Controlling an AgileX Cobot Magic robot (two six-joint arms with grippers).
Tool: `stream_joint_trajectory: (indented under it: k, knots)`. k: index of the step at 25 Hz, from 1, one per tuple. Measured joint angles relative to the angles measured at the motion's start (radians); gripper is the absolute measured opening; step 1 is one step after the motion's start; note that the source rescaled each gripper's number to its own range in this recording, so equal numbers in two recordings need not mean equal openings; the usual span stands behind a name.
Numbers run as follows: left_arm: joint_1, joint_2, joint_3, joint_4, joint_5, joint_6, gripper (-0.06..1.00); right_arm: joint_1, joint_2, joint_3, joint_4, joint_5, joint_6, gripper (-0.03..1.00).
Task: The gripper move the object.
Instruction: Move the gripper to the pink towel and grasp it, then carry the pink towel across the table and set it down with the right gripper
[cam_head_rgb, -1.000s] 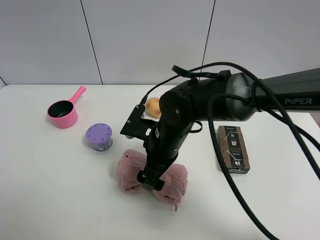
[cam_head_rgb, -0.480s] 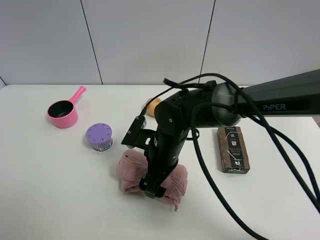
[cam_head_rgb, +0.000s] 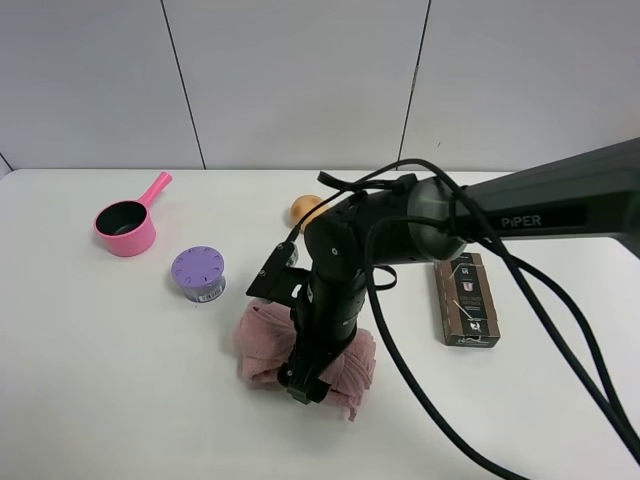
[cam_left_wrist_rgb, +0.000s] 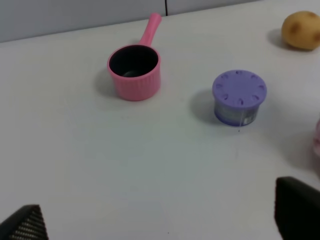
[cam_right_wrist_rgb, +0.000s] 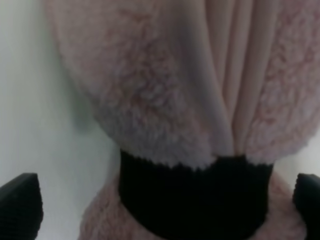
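Jaws stood spread on both arms. The left gripper (cam_left_wrist_rgb: 160, 222) hung empty above the tabletop (cam_left_wrist_rgb: 125, 170) near a pink saucepan (cam_head_rgb: 125, 228) and a purple-lidded tin (cam_head_rgb: 198, 272). The right gripper (cam_head_rgb: 304, 384) straddled the black band (cam_right_wrist_rgb: 195, 200) of the pink towel bundle (cam_head_rgb: 262, 340), which lay near the middle of the tabletop. A good grip would need a lower reach, the band centred, and a firm close, since plush compresses. A potato (cam_head_rgb: 303, 209) sat behind the arm, a brown box (cam_head_rgb: 468, 298) farther right.

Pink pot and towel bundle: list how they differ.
The pot is bright pink and smooth; the towel bundle is dusty pink and fluffy. The pot stands free; the towel bundle lies under the right end effector. Both are pink and rest on the table.
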Motion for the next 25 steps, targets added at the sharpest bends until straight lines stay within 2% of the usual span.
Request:
stream_joint_trajectory:
  k: [6, 8, 10, 11, 12, 15, 16, 19, 25]
  knots:
    - [0.000, 0.000, 0.000, 0.000, 0.000, 0.000, 1.00, 0.000, 0.001, 0.000, 0.000, 0.000, 0.020, 0.99]
    - [0.000, 0.000, 0.000, 0.000, 0.000, 0.000, 1.00, 0.000, 0.001, 0.000, 0.000, 0.000, 0.021, 0.94]
    - [0.000, 0.000, 0.000, 0.000, 0.000, 0.000, 1.00, 0.000, 0.001, 0.000, -0.001, 0.010, 0.025, 0.80]
    - [0.000, 0.000, 0.000, 0.000, 0.000, 0.000, 1.00, 0.000, 0.001, 0.000, -0.008, 0.030, 0.025, 0.57]
    - [0.000, 0.000, 0.000, 0.000, 0.000, 0.000, 1.00, 0.000, 0.001, -0.002, -0.011, 0.051, 0.026, 0.43]
    - [0.000, 0.000, 0.000, 0.000, 0.000, 0.000, 1.00, 0.000, 0.001, -0.029, -0.026, 0.136, 0.030, 0.05]
    - [0.000, 0.000, 0.000, 0.000, 0.000, 0.000, 1.00, 0.000, 0.001, -0.043, -0.030, 0.167, 0.038, 0.00]
    - [0.000, 0.000, 0.000, 0.000, 0.000, 0.000, 1.00, 0.000, 0.001, -0.108, -0.063, 0.265, 0.082, 0.00]
    - [0.000, 0.000, 0.000, 0.000, 0.000, 0.000, 1.00, 0.000, 0.001, -0.308, -0.130, 0.400, 0.181, 0.00]
